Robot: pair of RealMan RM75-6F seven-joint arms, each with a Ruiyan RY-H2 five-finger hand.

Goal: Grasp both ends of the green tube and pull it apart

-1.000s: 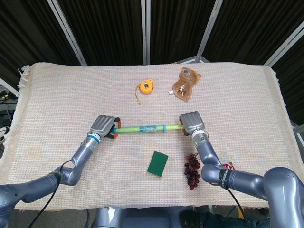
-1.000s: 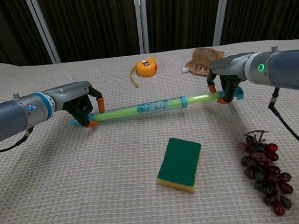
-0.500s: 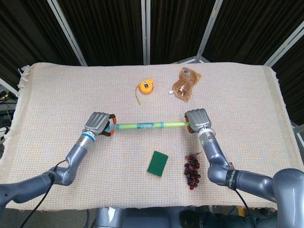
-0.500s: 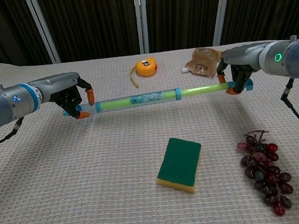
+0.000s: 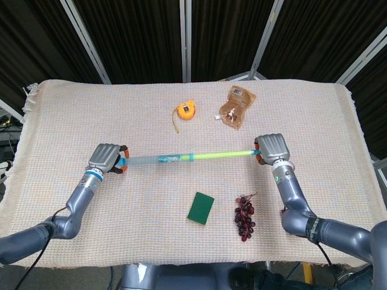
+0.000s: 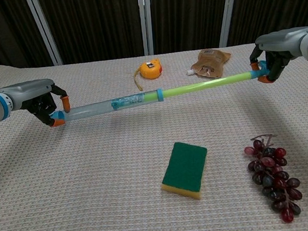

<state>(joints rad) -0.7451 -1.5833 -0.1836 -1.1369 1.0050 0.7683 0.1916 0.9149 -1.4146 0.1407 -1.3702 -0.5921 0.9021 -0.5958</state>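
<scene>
Chest view: the green tube [image 6: 158,95] is held above the cloth, beyond the sponge [image 6: 185,169] — its clear end is gripped by the left hand [image 6: 44,102], its thin green end by the right hand [image 6: 270,60], both arms spread wide.

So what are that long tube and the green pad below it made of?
The tube looks like plastic: a clear, glossy outer sleeve with a bright green inner rod showing through. The pad seems a kitchen sponge: matte, fibrous green top over yellow foam visible along its edge.
</scene>
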